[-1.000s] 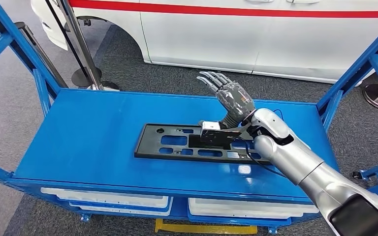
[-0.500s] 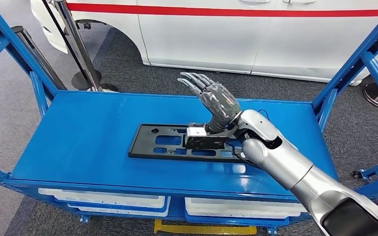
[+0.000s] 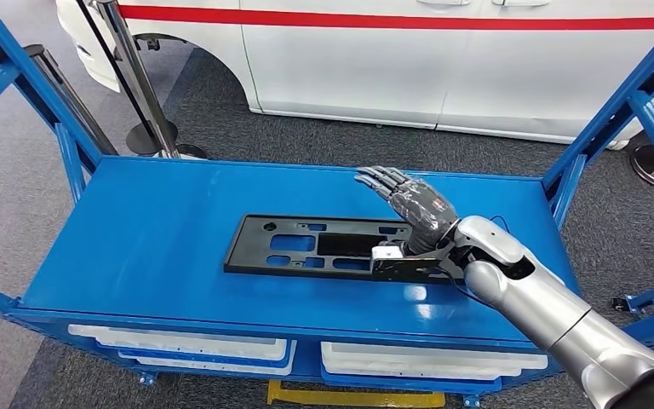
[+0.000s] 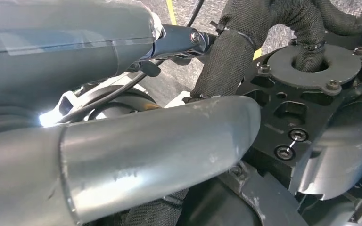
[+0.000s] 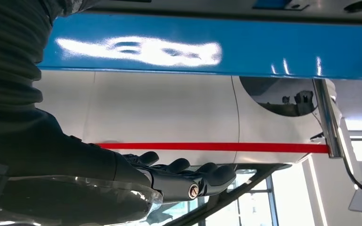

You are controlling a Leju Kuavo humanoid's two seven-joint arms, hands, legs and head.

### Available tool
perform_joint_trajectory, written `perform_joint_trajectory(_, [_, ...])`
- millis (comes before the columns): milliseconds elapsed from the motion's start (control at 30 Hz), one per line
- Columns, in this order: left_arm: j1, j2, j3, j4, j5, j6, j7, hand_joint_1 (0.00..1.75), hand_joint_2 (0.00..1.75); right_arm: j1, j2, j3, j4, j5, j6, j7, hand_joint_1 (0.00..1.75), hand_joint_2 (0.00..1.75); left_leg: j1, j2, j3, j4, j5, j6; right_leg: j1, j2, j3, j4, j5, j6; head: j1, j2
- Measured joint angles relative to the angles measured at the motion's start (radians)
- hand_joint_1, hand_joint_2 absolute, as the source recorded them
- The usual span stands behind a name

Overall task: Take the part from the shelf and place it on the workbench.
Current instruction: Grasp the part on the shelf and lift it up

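Reaching over the black part (image 3: pixel 324 246), your right hand (image 3: pixel 415 207) held nothing, fingers (image 3: pixel 377 178) spread just past its far edge; you needed them lower.

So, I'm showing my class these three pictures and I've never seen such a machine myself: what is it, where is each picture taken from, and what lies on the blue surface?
It is a humanoid robot with two silver arms, each ending in a many-fingered hand. The wide picture comes from a camera in its head, looking down at a blue shelf cart. A flat black part with cut-outs lies on it. The right hand is above the part's right end, fingers stretched out, holding nothing. The other two pictures come from cameras at the wrists and are turned round. The right wrist picture shows that hand before a white car with a red stripe. The left wrist picture shows parts of the robot's own body.
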Motion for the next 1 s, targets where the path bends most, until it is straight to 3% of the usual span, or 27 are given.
perform_joint_trajectory(433, [0.016,-0.010,0.028,-0.010,0.000,0.000,0.000,0.00,0.00,-0.004,-0.007,0.036,0.019,-0.013,0.040,-0.004,0.00,1.75,0.000,0.000,0.000,0.000,0.000,0.000,0.000,0.000,0.000,0.001,0.000,0.000,0.000,0.000])
perform_joint_trajectory(500, [-0.009,-0.032,0.025,0.015,-0.009,-0.014,0.024,0.00,0.00,-0.005,-0.011,0.042,0.019,-0.034,0.045,-0.016,0.00,1.75,-0.001,-0.002,0.000,-0.001,0.001,0.001,-0.001,-0.002,0.000,0.001,0.000,0.000,0.000,0.000])
perform_joint_trajectory(567, [-0.097,-0.124,0.001,0.180,-0.028,-0.084,0.074,0.00,0.00,-0.011,-0.006,0.047,0.020,-0.061,0.045,-0.032,0.00,1.75,-0.007,-0.005,0.001,-0.005,0.004,0.004,-0.007,-0.005,0.000,0.001,0.000,0.002,0.000,0.000])
perform_joint_trajectory(633, [-0.196,-0.260,-0.029,0.479,-0.039,-0.231,0.105,0.00,0.00,-0.020,0.010,0.056,0.024,-0.079,0.043,-0.035,0.00,1.75,-0.013,-0.006,0.004,-0.009,0.006,0.007,-0.012,-0.006,0.000,0.001,0.001,0.004,0.000,0.000])
perform_joint_trajectory(700, [-0.258,-0.360,-0.045,0.730,-0.040,-0.364,0.108,0.00,0.00,-0.027,0.024,0.065,0.026,-0.086,0.043,-0.034,0.00,1.75,-0.014,-0.005,0.005,-0.009,0.007,0.008,-0.014,-0.005,0.000,0.001,0.001,0.005,0.000,0.000])
perform_joint_trajectory(833, [-0.319,-0.467,-0.058,0.990,-0.041,-0.437,0.100,0.00,0.00,-0.034,0.032,0.076,0.031,-0.093,0.042,-0.033,0.00,0.00,-0.018,-0.008,0.005,-0.010,0.008,0.010,-0.018,-0.006,0.000,0.002,0.000,0.008,0.000,0.000])
perform_joint_trajectory(1000, [-0.346,-0.517,-0.072,1.118,-0.041,-0.491,0.098,0.00,0.00,-0.032,0.033,0.079,0.033,-0.140,0.011,-0.052,0.00,0.00,-0.025,-0.008,0.008,-0.012,0.008,0.011,-0.025,-0.006,0.000,0.002,0.000,0.009,0.000,0.000])
